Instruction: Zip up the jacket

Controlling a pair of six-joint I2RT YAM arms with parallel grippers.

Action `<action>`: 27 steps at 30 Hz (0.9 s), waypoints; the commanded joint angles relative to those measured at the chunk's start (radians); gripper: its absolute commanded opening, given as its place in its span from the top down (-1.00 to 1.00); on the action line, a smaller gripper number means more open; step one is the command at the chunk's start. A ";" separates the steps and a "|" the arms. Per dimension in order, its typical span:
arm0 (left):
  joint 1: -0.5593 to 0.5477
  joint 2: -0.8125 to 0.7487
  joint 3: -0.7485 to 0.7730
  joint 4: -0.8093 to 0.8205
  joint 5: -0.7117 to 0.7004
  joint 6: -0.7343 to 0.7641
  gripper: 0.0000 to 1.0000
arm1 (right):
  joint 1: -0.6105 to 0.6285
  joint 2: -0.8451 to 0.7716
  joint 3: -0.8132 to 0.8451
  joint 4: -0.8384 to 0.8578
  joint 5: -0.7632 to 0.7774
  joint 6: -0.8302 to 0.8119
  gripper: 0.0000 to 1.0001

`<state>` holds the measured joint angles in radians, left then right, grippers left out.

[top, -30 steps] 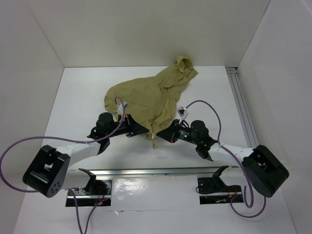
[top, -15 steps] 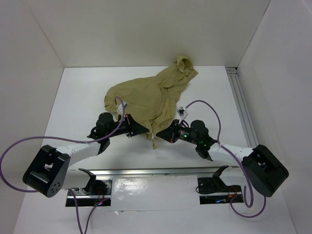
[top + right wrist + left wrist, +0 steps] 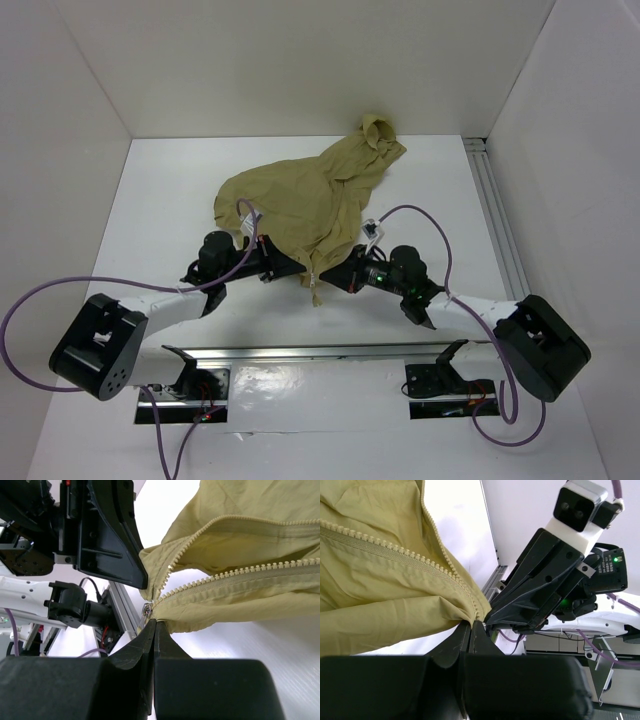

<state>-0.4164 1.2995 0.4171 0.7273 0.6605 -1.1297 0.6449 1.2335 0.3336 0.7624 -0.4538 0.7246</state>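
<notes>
The khaki jacket point(image 3: 300, 200) lies crumpled mid-table, hood point(image 3: 378, 130) at the far end, bottom hem toward the arms. Its open zipper teeth point(image 3: 395, 547) run in two rows that meet at the hem corner. My left gripper point(image 3: 303, 271) is shut on the left hem corner point(image 3: 470, 611), and my right gripper point(image 3: 330, 274) is shut on the right hem corner point(image 3: 172, 622). The metal zipper slider point(image 3: 147, 611) hangs at the bottom of the right row, just by my right gripper point(image 3: 154, 622). The two grippers almost touch, fingertips facing each other. My left gripper point(image 3: 470, 623) shows its jaws pressed together.
An aluminium rail point(image 3: 495, 215) runs along the table's right side. White walls enclose the table on three sides. Purple cables point(image 3: 430, 225) loop over both arms. The mounting rail point(image 3: 320, 352) lies at the near edge.
</notes>
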 commanded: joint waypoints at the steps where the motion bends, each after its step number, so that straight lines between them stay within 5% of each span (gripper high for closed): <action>1: 0.005 0.004 -0.012 0.070 0.025 0.002 1.00 | -0.007 0.000 0.044 0.075 -0.013 -0.002 1.00; 27: 0.005 -0.025 -0.012 0.057 0.014 -0.018 1.00 | -0.007 0.018 0.033 0.084 -0.013 -0.002 1.00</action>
<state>-0.4164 1.2987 0.4072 0.7338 0.6704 -1.1339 0.6441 1.2499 0.3408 0.7700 -0.4572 0.7246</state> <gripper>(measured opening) 0.077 0.007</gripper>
